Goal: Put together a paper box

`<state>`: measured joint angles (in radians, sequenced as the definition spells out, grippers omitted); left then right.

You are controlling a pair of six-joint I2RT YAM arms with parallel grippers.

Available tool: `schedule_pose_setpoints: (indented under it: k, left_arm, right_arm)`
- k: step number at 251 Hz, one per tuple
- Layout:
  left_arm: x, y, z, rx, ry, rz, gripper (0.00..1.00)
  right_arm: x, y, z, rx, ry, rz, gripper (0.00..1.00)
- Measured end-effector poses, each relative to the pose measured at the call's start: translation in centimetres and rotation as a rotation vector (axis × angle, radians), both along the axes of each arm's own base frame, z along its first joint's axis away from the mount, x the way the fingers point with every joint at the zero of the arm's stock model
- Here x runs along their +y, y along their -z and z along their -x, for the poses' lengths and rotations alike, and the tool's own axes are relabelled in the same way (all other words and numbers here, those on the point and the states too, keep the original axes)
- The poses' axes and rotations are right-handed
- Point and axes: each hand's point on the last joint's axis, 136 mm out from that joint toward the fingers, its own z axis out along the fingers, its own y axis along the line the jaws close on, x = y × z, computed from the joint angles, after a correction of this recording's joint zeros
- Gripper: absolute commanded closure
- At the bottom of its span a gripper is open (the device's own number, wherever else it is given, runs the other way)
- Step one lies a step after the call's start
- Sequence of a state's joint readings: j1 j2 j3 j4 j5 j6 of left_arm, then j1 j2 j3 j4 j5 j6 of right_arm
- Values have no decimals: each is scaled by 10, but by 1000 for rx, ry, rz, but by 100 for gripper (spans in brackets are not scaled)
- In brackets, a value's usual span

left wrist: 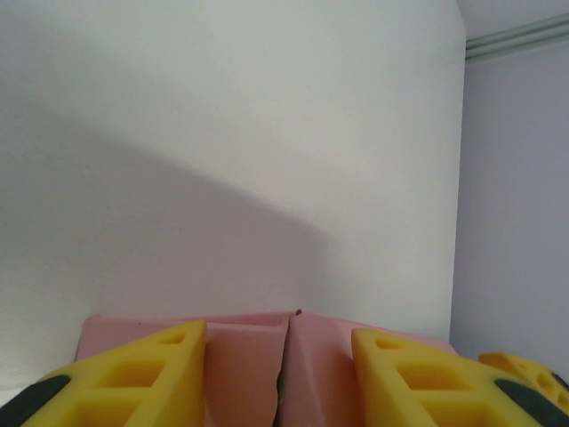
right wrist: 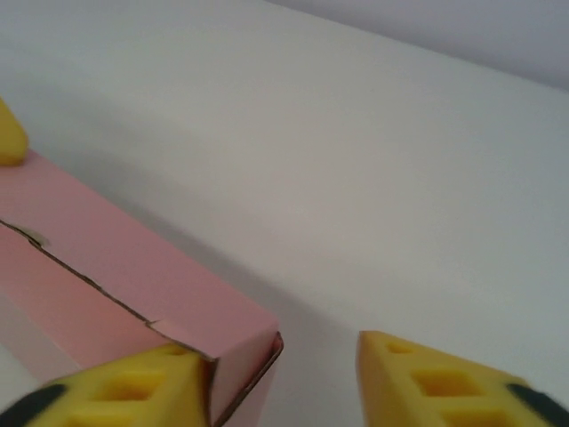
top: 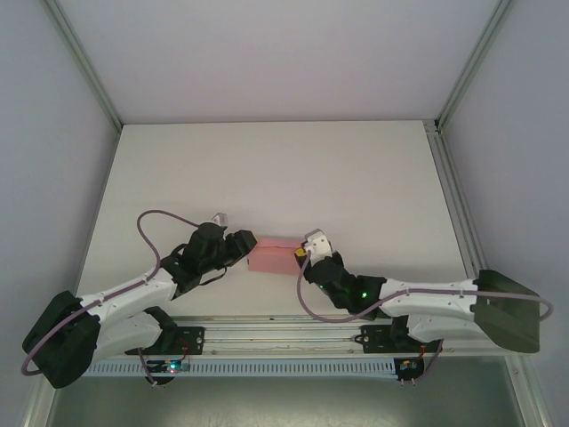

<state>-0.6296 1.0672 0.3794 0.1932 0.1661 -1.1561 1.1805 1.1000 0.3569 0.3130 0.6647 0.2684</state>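
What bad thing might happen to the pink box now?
1. The paper box has a seam that gapes a little in the left wrist view. If the left gripper squeezes too hard, the thin card might buckle or pop apart.
2. The open right gripper has the box's corner beside one finger, with a gap to the other. Closing there could dent that corner or twist the box.
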Motion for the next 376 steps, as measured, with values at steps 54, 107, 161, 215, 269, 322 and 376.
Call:
schedule_pose_setpoints:
  k: [54, 107, 161, 215, 269, 322, 376]
  left_arm:
    - [7, -3, 7, -79, 11, -38, 57]
    - [4, -2, 14, -128, 52, -59, 58]
    - [0, 0, 15, -150, 67, -85, 58]
    - [-1, 2, 13, -153, 67, -89, 55]
    - [-1, 2, 17, -148, 67, -70, 44]
    - [8, 8, 20, -107, 38, -107, 23]
    - [21, 0, 21, -88, 22, -123, 17]
  right_arm:
    - [-9, -22, -1, 34, -33, -173, 25]
    - [-8, -47, -4, 6, -38, -291, 20]
    - [-3, -10, -11, 101, 10, -232, 39]
    - [-6, 20, -9, 164, 58, -317, 51]
    - [-2, 22, -9, 170, 45, -385, 58]
    - [2, 21, -18, 170, 63, -381, 63]
    - [5, 21, -24, 174, 71, -378, 63]
